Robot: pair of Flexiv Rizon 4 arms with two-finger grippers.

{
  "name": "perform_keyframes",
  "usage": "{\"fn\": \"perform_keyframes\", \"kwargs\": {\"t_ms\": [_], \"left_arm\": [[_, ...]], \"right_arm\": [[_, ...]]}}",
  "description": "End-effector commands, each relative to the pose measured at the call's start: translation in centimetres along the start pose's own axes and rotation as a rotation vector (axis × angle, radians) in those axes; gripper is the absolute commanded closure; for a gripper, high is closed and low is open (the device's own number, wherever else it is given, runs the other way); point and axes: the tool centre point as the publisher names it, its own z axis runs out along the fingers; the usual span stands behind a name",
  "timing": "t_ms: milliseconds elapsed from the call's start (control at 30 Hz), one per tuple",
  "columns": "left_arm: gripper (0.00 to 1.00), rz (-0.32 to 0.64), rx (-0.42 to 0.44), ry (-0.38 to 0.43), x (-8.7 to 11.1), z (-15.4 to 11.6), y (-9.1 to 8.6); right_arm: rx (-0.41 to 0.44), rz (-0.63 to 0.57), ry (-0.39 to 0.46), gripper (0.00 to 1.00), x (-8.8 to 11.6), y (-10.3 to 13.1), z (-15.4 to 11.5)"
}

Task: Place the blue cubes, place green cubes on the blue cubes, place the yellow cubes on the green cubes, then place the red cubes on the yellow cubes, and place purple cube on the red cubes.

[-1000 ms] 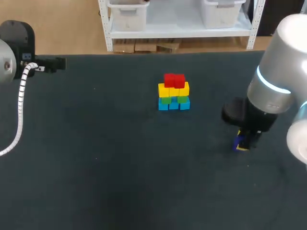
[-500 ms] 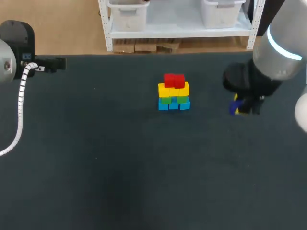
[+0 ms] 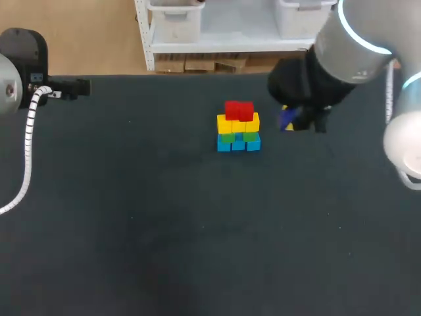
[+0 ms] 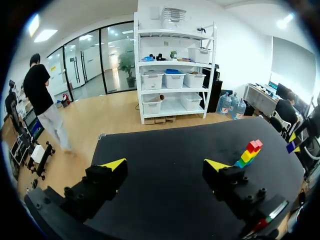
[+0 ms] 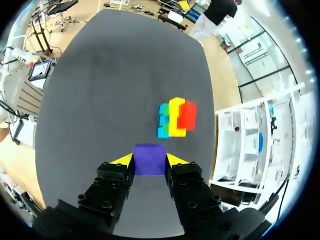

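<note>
Presently, entries in order of bearing on the coming move:

1. Purple cube [image 5: 149, 156]: clamped between the two yellow tips of the right gripper [image 5: 149, 161], one finger on each side, and carried clear of the bench [image 3: 131, 230]. From above it shows just beside the stack, on the side toward the bench's right edge, apart from it.

2. Stack [image 3: 238, 126]: stands around the middle of the bench, nearer the far edge. Blue cubes [image 3: 238, 144] sit at the bottom, green cubes [image 3: 236, 137] on them, yellow cubes [image 3: 238, 123] next, and two red cubes [image 3: 239, 110] on top. The red pair lies side by side, its long axis running along the far edge.

3. Key relation: in the right wrist view the stack lies straight ahead of the gripper, past the purple cube. My judgement is that the cube must travel toward the bench's left edge, pass over the red pair and come down across their seam. Whether it already rides higher than the red top I cannot tell.

4. Left gripper [image 4: 165, 165]: fingers wide apart, holding nothing, parked by the bench's far left corner, well apart from the stack. The right arm is plainly the nearer one.

5. Obstacles: nothing shows between cube and stack. The likely risk is a finger nudging the red or yellow cubes during the descent.
</note>
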Motion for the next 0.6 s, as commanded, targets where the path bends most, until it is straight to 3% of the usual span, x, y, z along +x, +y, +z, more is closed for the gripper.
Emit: {"fn": "perform_keyframes", "kwargs": {"t_ms": [33,233,600], "left_arm": [[0.0,0.0,0.001,-0.001,0.0,0.0,0.0],[0.0,0.0,0.001,-0.001,0.0,0.0,0.0],[0.0,0.0,0.001,-0.001,0.0,0.0,0.0]], "right_arm": [[-0.07,-0.01,-0.005,1.0,-2.0,-1.9,0.2],[-0.067,-0.01,0.0,1.0,-3.9,-3.6,0.8],[-0.101,0.023,0.043,1.0,-6.2,-7.4,4.4]]}}
